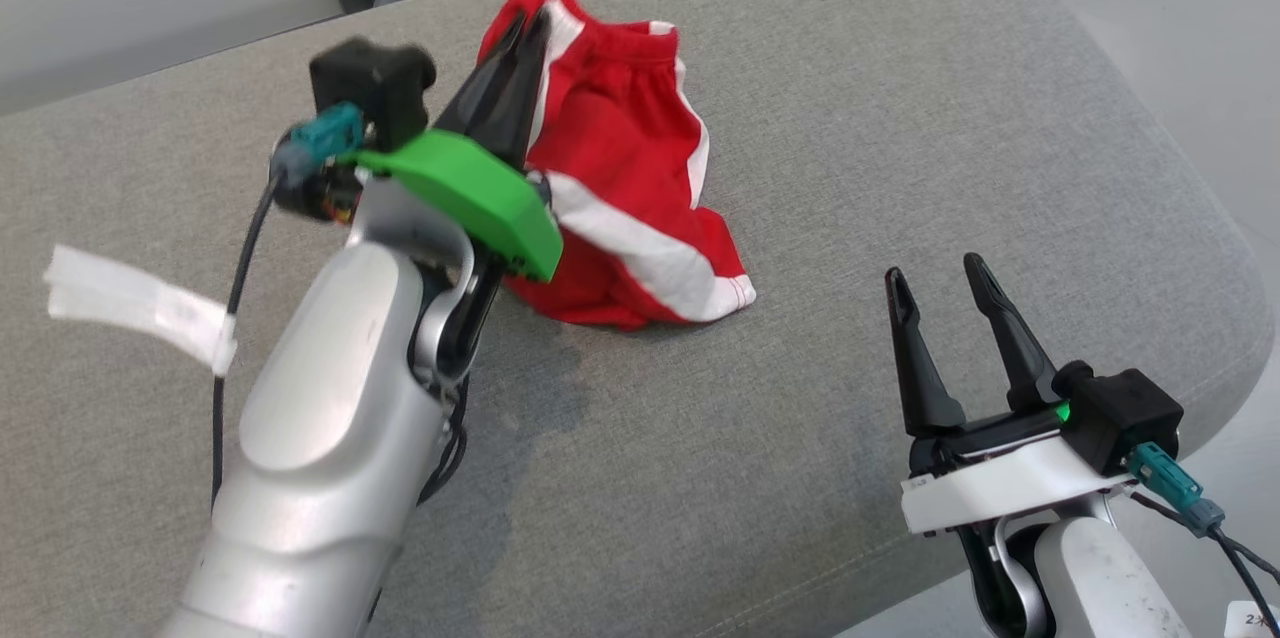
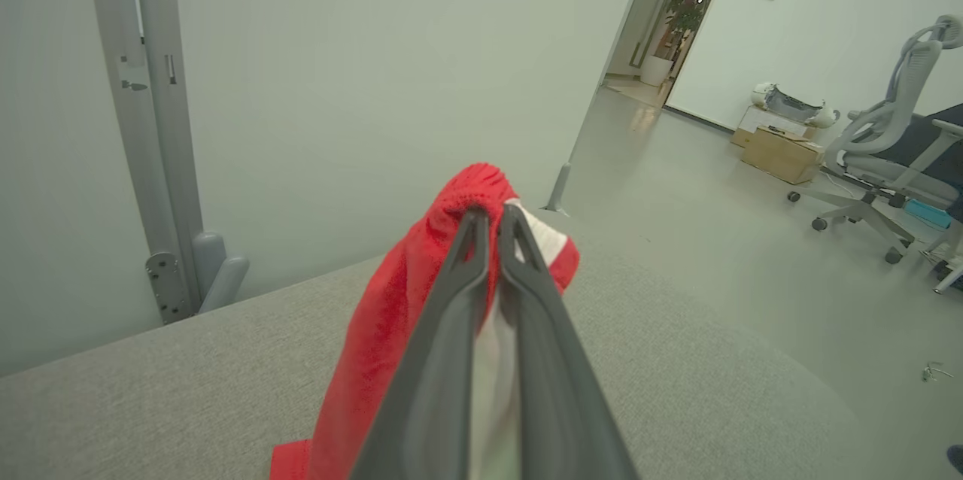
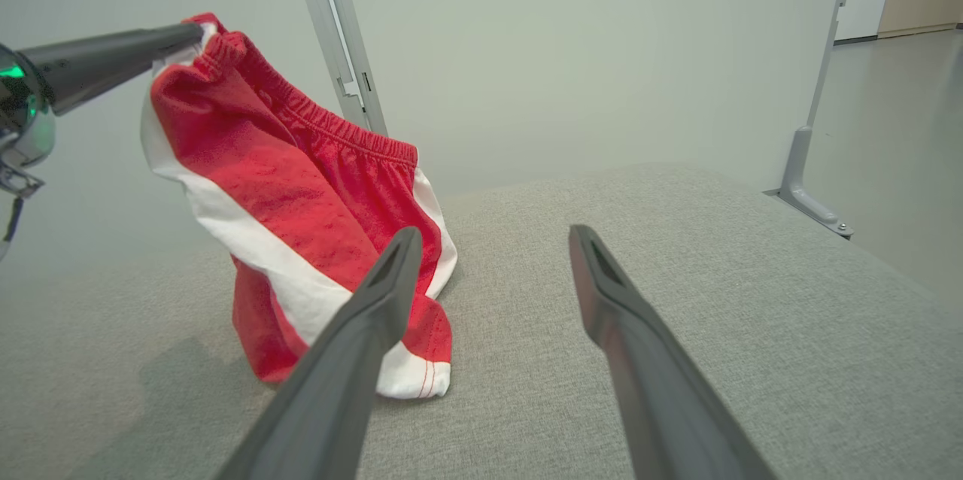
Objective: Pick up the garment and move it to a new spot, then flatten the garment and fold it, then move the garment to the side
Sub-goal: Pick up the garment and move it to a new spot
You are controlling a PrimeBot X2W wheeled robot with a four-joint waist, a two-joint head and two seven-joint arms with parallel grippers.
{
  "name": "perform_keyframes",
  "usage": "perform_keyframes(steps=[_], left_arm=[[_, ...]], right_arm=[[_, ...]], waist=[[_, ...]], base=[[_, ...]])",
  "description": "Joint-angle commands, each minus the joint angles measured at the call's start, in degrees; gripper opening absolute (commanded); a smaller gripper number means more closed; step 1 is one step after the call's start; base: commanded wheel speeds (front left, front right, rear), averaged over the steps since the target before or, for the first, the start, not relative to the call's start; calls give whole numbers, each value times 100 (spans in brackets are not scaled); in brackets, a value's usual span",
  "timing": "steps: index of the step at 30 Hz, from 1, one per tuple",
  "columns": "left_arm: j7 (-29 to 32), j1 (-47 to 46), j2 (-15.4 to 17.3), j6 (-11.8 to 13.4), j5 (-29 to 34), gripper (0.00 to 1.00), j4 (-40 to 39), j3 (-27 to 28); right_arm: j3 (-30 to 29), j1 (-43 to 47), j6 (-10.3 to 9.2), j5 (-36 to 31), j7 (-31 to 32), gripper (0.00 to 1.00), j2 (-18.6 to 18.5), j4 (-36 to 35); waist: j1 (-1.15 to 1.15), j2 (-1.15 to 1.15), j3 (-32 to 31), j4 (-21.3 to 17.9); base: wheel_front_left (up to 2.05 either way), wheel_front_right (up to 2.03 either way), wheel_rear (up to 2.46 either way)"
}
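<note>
The garment (image 1: 620,178) is a pair of red shorts with white side stripes and an elastic waistband. My left gripper (image 1: 528,18) is shut on its waistband and holds that end up, so the cloth hangs down to the grey table (image 1: 900,118), where its lower hem still rests. The left wrist view shows the closed fingers pinching the red waistband (image 2: 470,190). In the right wrist view the shorts (image 3: 293,202) hang from the left gripper's fingers (image 3: 113,62). My right gripper (image 1: 940,276) stands open near the table's front right, apart from the cloth, its tips (image 3: 493,235) empty.
A strip of white tape (image 1: 140,303) hangs from my left arm's cable, above the table. A grey metal post (image 2: 162,126) stands behind the table's far edge. Off the table to the right are an office chair (image 2: 888,156) and a cardboard box (image 2: 782,153) on the floor.
</note>
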Motion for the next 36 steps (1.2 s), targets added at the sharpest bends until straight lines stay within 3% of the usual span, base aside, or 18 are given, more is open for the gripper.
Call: perform_keyframes(steps=[1,9,10,11,12,20,28,36], left_arm=[[-176,308,124,47,-7,0,124,44],[-953,1495,144,91,-305,0,1014,236],[-1029,1594,120,116,-351,29,1108,262],[-1091,1682,99,140,-405,83,1199,288],[-1147,1765,78,161,-450,100,1274,307],[-1420,2335,16,266,-419,100,1255,588],[-1422,3444,-21,209,617,100,-256,1361],[-1423,4419,-60,209,1393,100,-1168,1801]], right_arm=[[-40,-53,-4,-16,0,100,0,-19],[-102,75,-4,-186,0,100,-2,4],[-108,96,-4,-202,0,100,-2,11],[-111,119,-4,-213,0,100,-3,14],[-106,139,-4,-243,0,100,-2,16],[-94,326,-4,-352,0,100,-3,18],[-84,607,-4,-485,0,100,-4,25],[-161,908,-4,-543,0,100,-4,69]], waist=[[0,0,30,79],[0,0,-134,423],[0,0,-178,473],[0,0,-224,523],[0,0,-272,573],[0,0,-650,967],[0,0,-1003,1514],[0,0,-1271,1882]], base=[[0,0,0],[0,0,0],[0,0,0],[0,0,0],[0,0,0],[0,0,0],[0,0,0],[0,0,0]])
